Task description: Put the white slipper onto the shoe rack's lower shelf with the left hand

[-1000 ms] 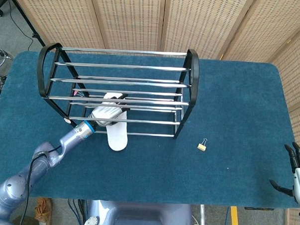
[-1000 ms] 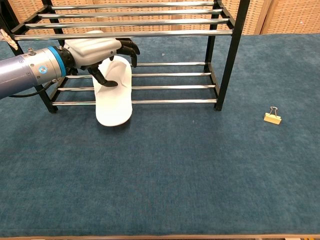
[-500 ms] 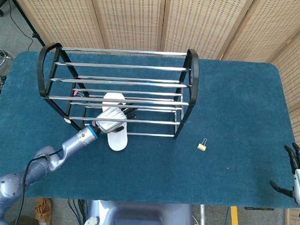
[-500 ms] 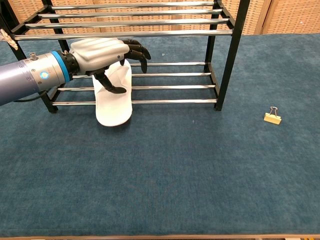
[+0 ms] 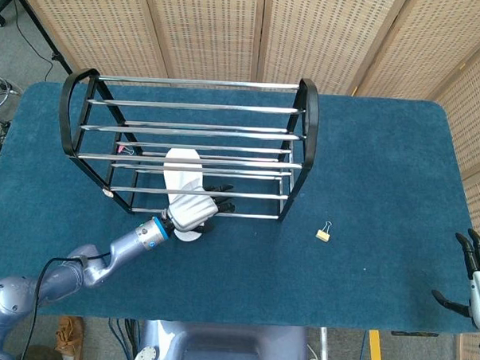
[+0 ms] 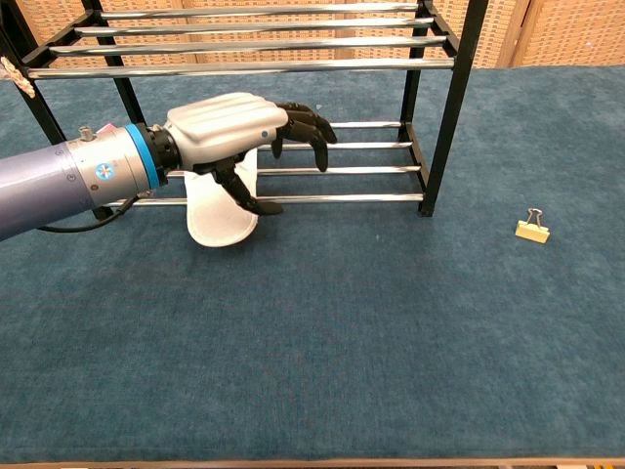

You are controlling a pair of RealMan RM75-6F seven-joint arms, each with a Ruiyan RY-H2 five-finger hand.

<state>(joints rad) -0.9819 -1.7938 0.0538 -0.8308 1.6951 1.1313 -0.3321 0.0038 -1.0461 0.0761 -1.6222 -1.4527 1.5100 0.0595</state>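
A white slipper (image 5: 184, 174) lies lengthwise across the chrome bars of the lower shelf of a black-framed shoe rack (image 5: 304, 143), its heel end overhanging the front bar toward the blue tabletop (image 5: 368, 170). From above, the upper shelf's bars cross over the slipper, and the left hand (image 5: 194, 211) covers its near end. In the chest view the slipper (image 6: 221, 217) shows only as a rounded white end below the left hand (image 6: 234, 130); the rest is hidden behind the hand and wrist.

The left hand hovers at the front edge of the rack with its dark fingers (image 6: 305, 124) apart and loosely curled, holding nothing. Whether the palm touches the slipper cannot be told.

The right hand (image 5: 473, 278) is cut off at the lower right corner of the head view, at the tabletop's edge, its fingers apart and empty.

A small binder clip (image 5: 324, 232) lies on the tabletop, right of the rack. A small pink item (image 5: 126, 149) at the rack's left end is too small to identify.
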